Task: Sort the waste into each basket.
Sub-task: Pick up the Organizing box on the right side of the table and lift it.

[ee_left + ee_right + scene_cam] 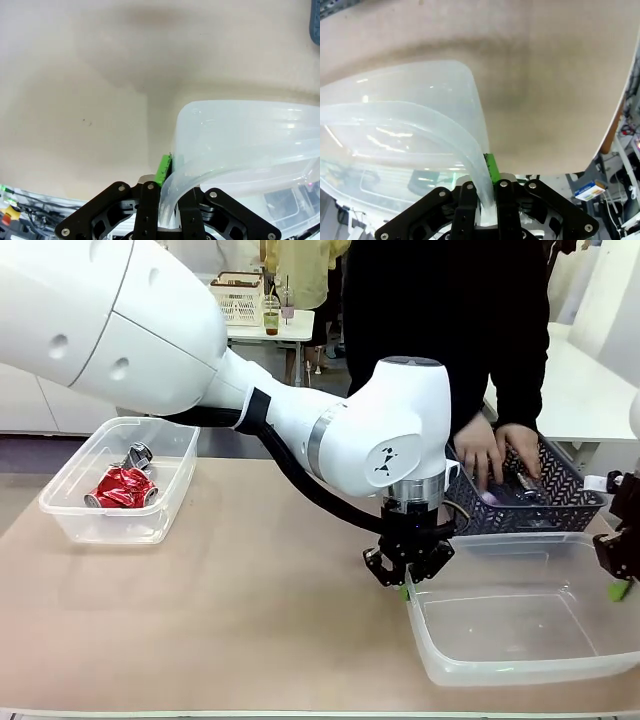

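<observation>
left gripper [407,583] is pinched tight on the left rim of the clear tub [520,672] at lower right; right gripper [618,582] clamps its right rim at the frame edge; red can [122,487] sits in the other tub [62,504], upper left

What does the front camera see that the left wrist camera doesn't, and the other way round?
Front view: a red crushed can and a silver can in the far tub, and a person's hands in a dark basket. Left wrist view: up close, a green pad pressed on the rim of the near tub. Both: the left gripper shut on the empty near tub, on the tan table.
</observation>
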Robot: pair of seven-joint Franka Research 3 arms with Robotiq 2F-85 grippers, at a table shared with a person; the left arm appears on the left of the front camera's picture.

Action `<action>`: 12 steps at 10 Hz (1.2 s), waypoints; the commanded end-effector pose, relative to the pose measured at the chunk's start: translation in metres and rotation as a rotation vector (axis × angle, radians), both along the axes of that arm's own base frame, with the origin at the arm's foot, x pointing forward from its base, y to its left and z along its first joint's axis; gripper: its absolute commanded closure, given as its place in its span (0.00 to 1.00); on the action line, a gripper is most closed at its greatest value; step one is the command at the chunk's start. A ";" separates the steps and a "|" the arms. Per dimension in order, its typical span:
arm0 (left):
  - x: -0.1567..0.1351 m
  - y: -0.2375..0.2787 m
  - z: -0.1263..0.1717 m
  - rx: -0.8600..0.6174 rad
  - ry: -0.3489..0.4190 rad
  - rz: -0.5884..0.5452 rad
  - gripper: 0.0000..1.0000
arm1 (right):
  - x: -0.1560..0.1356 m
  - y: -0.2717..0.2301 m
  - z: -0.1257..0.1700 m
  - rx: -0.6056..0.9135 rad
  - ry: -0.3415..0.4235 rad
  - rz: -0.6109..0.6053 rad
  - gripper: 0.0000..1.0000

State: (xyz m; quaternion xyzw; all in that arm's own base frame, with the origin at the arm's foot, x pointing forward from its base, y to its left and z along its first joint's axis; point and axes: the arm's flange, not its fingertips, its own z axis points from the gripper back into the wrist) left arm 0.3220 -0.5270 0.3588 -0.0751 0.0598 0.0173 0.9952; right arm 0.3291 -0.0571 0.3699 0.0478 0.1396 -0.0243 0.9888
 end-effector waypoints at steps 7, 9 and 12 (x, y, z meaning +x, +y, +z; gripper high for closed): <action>-0.043 0.126 0.147 -0.025 -0.126 0.011 1.00 | -0.070 0.169 0.119 -0.057 0.024 0.012 1.00; -0.036 0.215 0.195 -0.088 -0.098 0.086 1.00 | -0.037 0.223 0.130 0.004 0.011 -0.024 1.00; -0.002 0.289 0.190 -0.093 -0.076 0.146 1.00 | 0.020 0.262 0.138 0.126 -0.018 -0.116 1.00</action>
